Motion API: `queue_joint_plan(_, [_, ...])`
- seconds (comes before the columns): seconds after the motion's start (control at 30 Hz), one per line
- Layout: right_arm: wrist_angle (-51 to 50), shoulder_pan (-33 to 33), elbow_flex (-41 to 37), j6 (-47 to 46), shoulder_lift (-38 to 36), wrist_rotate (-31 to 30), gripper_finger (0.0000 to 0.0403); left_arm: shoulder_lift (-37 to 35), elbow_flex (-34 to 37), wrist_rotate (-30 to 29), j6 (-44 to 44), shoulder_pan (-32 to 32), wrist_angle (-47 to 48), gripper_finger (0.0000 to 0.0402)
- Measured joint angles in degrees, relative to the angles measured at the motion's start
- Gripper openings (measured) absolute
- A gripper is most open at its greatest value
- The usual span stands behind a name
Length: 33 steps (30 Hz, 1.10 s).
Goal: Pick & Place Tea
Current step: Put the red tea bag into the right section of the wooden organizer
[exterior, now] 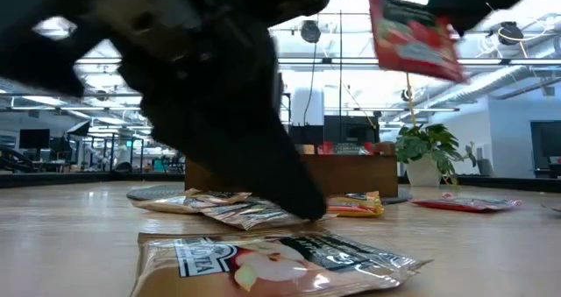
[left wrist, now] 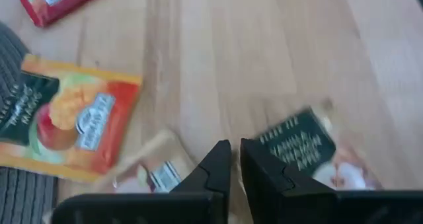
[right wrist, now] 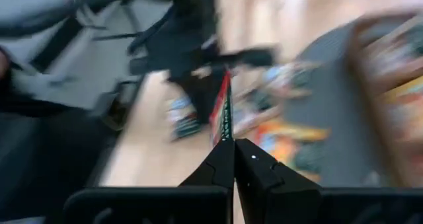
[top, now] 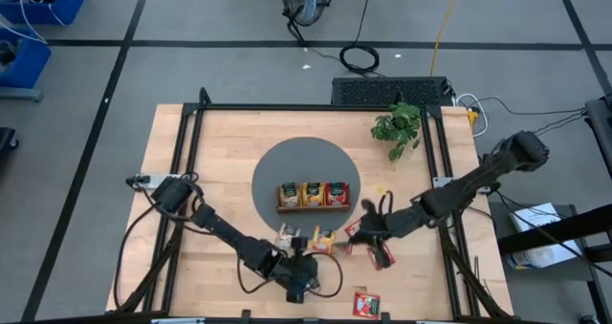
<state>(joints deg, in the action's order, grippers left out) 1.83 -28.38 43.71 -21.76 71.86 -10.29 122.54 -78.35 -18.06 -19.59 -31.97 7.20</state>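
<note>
— Looking at the right tool [right wrist: 232, 143] first: what is it doing?
— Its fingers are clamped on a red tea packet [exterior: 414, 36], which in the low view hangs high in the upper right, clear of the tabletop [top: 220, 142].
— And the left tool [left wrist: 235, 159]?
— At the lower centre of the high view, low over the wood, fingers nearly together with a thin gap and nothing between them. A beige-brown packet [left wrist: 305, 147] lies just beside its tips.
— Where is the other tea?
— An orange-yellow packet [left wrist: 63, 123] sits at the grey mat's [top: 287, 162] edge, another red packet [top: 366, 304] lies near the bottom edge, and the wooden tray [top: 313, 196] on the mat holds packets in all three compartments.
</note>
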Motion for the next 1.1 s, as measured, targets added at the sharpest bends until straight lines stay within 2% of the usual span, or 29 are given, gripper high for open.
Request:
queue_joint_plan(0.13, [-8.2,3.1,2.7,6.7,-3.9,-7.9,0.0,0.0,0.0,-0.1,-0.1,-1.4,0.8,0.0042])
queue_joint_plan(0.2, [-9.0,5.5,2.7,8.4,-4.7,-9.7,0.0,-0.2,0.0,-0.4,0.0,-2.1,1.2,0.0042])
queue_joint_plan(0.57, [-11.6,15.3,1.7,18.4,-0.7,-10.6,0.0,-0.5,0.0,-2.0,-1.9,-4.1,1.8,0.0042])
queue_joint_plan(0.73, [-10.0,16.9,1.6,21.3,3.1,-10.6,0.0,-0.5,0.0,-2.1,-3.6,-4.5,2.1,0.0042])
queue_joint_plan(1.1, [-9.7,18.1,1.6,19.8,8.7,-10.7,0.0,-0.5,0.0,-3.0,-5.1,-5.6,2.1,0.0042])
